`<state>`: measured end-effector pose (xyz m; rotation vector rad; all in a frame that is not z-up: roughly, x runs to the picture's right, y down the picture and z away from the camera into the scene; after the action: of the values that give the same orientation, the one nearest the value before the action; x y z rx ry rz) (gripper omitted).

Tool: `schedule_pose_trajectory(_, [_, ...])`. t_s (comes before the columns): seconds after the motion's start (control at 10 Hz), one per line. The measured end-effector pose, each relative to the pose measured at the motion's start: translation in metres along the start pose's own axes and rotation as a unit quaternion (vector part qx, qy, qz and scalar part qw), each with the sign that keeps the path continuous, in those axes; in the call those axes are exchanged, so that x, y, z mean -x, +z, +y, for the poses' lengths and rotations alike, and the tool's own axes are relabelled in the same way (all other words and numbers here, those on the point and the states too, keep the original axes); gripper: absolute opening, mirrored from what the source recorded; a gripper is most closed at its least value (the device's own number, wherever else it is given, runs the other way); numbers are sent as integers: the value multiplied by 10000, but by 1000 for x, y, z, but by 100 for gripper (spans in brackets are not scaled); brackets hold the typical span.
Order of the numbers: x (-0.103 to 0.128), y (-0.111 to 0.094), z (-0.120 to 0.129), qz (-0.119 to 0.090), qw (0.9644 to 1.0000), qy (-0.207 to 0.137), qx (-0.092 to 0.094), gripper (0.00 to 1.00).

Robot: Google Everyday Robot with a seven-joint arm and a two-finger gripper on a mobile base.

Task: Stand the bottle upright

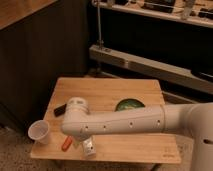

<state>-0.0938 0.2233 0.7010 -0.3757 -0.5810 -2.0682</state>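
The arm [130, 120] crosses the counter [110, 87], hiding the near half of the green bowl [129, 104] and the upper end of the orange tool [66, 144]. By the front edge, the end effector [89, 147] shows only as a pale stub; the bottle cannot be told apart from it.

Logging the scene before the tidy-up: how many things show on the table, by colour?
white cup: 1
green bowl: 1
black object: 1
orange tool: 1
bottle: cannot be told apart from the end effector
Total: 4, not counting the bottle
The claw hangs beside the orange tool, near the table's front edge.
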Motion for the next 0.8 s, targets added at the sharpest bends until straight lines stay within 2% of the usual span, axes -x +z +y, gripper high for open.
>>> schedule_pose_trajectory(0.3, [-21, 14, 2, -312, 9991, -9, 293, 77])
schedule_pose_trajectory(0.4, [-25, 20, 5, -560, 9979, 58, 319, 77])
schedule_pose_trajectory(0.5, [-26, 27, 8, -779, 9965, 129, 257, 77])
schedule_pose_trajectory(0.6, [-25, 33, 10, -904, 9956, 209, 125, 77])
schedule_pose_trajectory(0.8, [-21, 42, 13, -987, 9947, 276, -7, 77])
